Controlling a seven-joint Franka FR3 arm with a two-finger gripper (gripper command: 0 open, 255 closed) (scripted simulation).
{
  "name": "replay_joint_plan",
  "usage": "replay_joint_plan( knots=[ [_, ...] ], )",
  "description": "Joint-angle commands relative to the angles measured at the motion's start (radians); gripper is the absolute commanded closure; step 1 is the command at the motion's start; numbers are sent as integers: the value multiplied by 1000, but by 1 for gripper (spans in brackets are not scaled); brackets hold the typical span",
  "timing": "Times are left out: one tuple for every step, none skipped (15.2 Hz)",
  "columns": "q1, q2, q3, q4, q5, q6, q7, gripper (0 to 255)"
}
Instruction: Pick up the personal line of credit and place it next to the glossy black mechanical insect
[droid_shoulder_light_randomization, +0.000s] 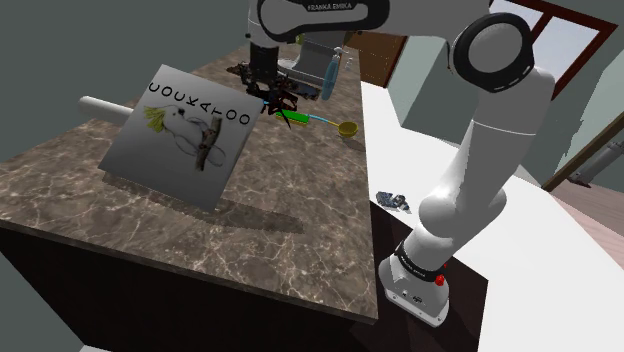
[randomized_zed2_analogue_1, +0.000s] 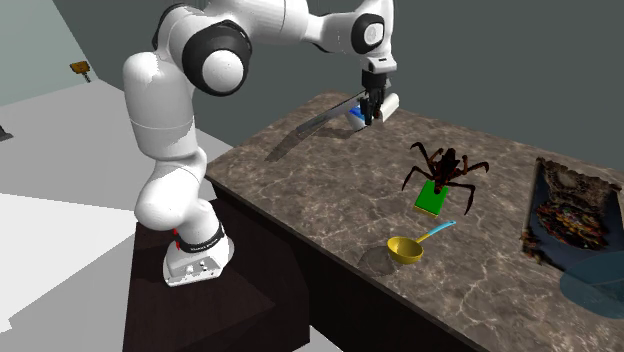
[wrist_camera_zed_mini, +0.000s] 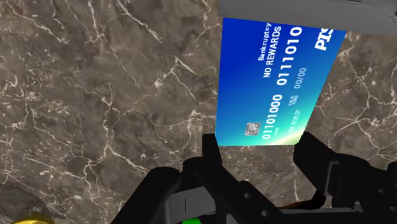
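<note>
Dark brown marble with pale veins covers the surface (droid_shoulder_light_randomization: 290, 250), and on it a big grey board (droid_shoulder_light_randomization: 180, 140) printed with a cockatoo stands tilted, right beside the end effector (wrist_camera_zed_mini: 259, 147). Well apart from the end effector, a glossy black mechanical insect (randomized_zed2_analogue_1: 445, 168) stands with its legs spread over a small green block (randomized_zed2_analogue_1: 432, 200), and a yellow scoop (randomized_zed2_analogue_1: 405, 250) with a blue handle lies a little beyond them. The blue credit card (wrist_camera_zed_mini: 273, 83) lies face up on the marble directly ahead of the end effector. Its long axis runs straight away from the fingers, the chip end is nearest them, and the far end is tucked under the board's grey edge. The end effector hangs low over the surface with its black fingers spread a little wider than the card. The card's near short edge sits between the fingertips, and I cannot tell whether they touch it.
</note>
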Motion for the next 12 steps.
replay_joint_plan(
  knots=[
    [0, 4, -1, -25, -4, 27, 7, 255],
    [0, 6, -2, -36, -6, 39, 10, 255],
    [-1, 8, -2, -46, -9, 51, 13, 255],
    [-1, 11, -3, -56, -11, 63, 16, 255],
    [-1, 14, -4, -66, -14, 75, 19, 255],
    [-1, 17, -5, -76, -17, 87, 22, 255],
    [-1, 20, -6, -85, -20, 99, 26, 255],
    [0, 24, -7, -95, -23, 111, 29, 255],
    [0, 27, -8, -104, -27, 123, 33, 255],
    [0, 31, -9, -112, -31, 134, 36, 255],
    [1, 36, -11, -121, -35, 146, 40, 255],
    [1, 40, -12, -129, -39, 157, 44, 255]
  ],
)
